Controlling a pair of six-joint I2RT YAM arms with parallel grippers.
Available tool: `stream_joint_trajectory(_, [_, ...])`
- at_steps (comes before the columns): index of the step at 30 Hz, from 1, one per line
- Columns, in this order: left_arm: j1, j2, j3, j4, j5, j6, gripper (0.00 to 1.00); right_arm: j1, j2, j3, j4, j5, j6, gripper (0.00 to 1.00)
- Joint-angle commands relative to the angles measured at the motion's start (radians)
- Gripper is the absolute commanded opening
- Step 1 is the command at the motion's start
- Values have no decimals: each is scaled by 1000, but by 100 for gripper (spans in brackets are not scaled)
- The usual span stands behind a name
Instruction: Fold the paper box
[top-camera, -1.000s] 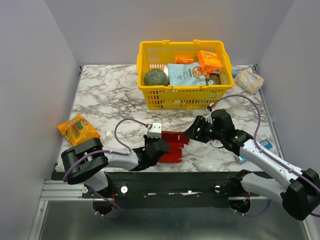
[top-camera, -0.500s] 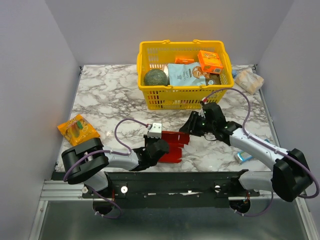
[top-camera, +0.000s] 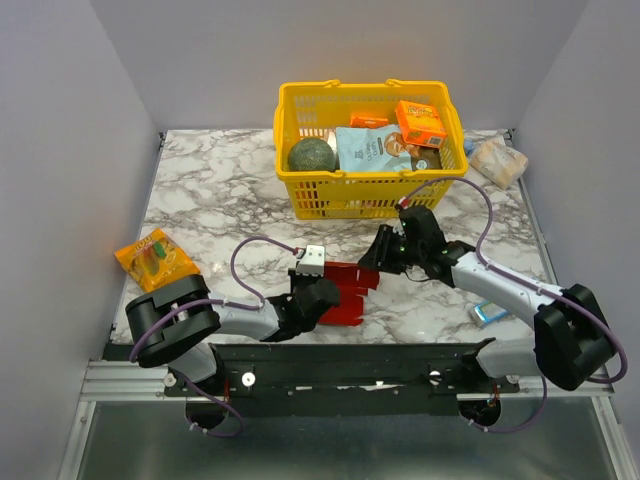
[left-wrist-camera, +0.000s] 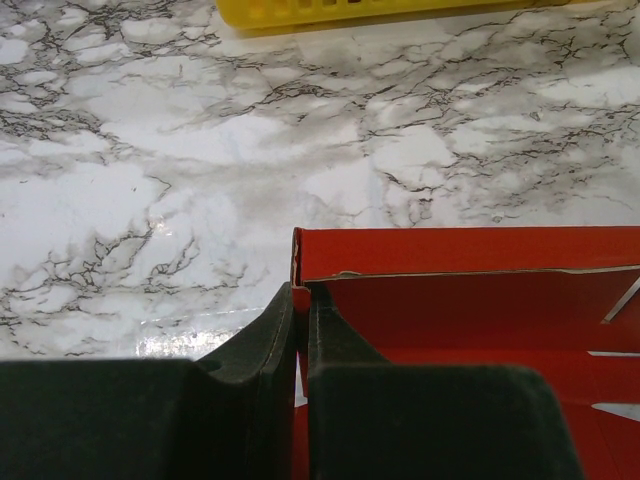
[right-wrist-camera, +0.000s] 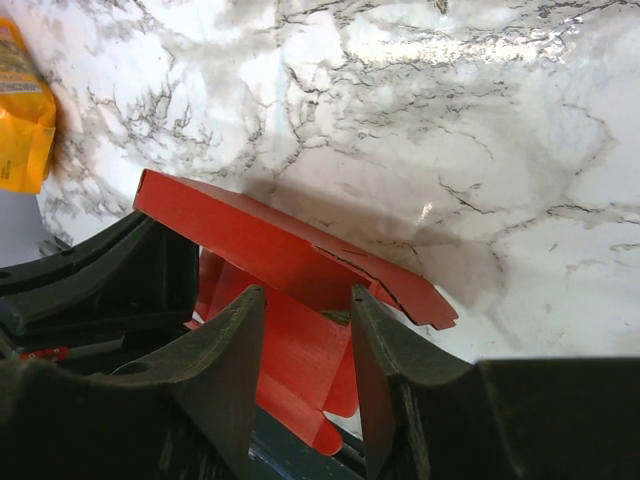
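Marbled tabletop carries the paper box near its front edge, centre. The left hand is pinched shut on the box's raised left wall, anchoring it. The right hand stands part open astride a flap at the other end, seemingly without gripping it, though the angle is poor. Best to close squarely on the flap, then swing it along its crease.
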Motion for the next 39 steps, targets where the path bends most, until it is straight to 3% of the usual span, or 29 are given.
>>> stream_joint_trajectory(1, [-5,29,4,-29,-31,0,0,7,32,-8,33,11,-3,47])
stream_joint_trajectory(21, [-58,27,-1,-25,-103,-20,0,7,144,-48,270,-200,215,47])
stream_joint_trajectory(29, [-96,43,16,-62,-139,-73,0,7,144,-111,359,-216,293,46])
stream_joint_trajectory(39, [-180,49,25,-141,-267,-153,0,8,169,-126,448,-257,373,36])
